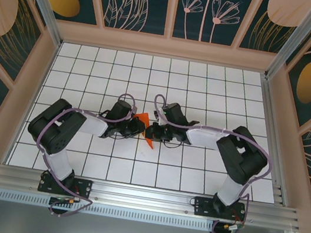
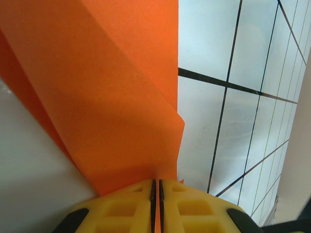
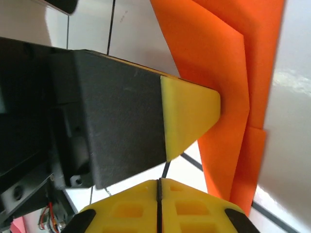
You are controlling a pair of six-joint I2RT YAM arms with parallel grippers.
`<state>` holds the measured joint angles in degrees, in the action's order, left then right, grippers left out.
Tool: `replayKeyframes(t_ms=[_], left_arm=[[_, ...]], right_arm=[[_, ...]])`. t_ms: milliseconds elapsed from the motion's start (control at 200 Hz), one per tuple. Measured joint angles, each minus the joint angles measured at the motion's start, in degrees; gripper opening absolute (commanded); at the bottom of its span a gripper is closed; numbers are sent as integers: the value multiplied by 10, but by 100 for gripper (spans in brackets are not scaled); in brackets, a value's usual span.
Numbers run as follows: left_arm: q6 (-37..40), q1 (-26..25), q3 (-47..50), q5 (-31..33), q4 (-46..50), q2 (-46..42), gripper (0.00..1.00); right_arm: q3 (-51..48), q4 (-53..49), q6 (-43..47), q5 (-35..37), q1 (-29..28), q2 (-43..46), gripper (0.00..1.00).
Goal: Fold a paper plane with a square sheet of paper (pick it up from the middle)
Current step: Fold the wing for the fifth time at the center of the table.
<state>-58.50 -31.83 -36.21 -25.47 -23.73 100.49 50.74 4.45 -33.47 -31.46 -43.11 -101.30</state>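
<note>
paper (image 1: pixel 149 142), folded, sits mid-frame in the top view, between both grippers. left gripper (image 2: pixel 156 181) clenched on its edge. right gripper (image 3: pixel 159 180) clenched, fingers together, paper alongside.

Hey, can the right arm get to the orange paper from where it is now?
Probably yes. The right gripper sits right beside the paper. But its jaws are shut, so it would need to open first, and the left gripper, clamped on the paper, crowds that edge.
</note>
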Motion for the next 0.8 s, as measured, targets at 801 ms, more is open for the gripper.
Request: replayKeyframes(t_ms=[801], left_arm=[[0,-1,0,5,2,0,15]], right_arm=[[-26,28,11,-27,2,-39,9]])
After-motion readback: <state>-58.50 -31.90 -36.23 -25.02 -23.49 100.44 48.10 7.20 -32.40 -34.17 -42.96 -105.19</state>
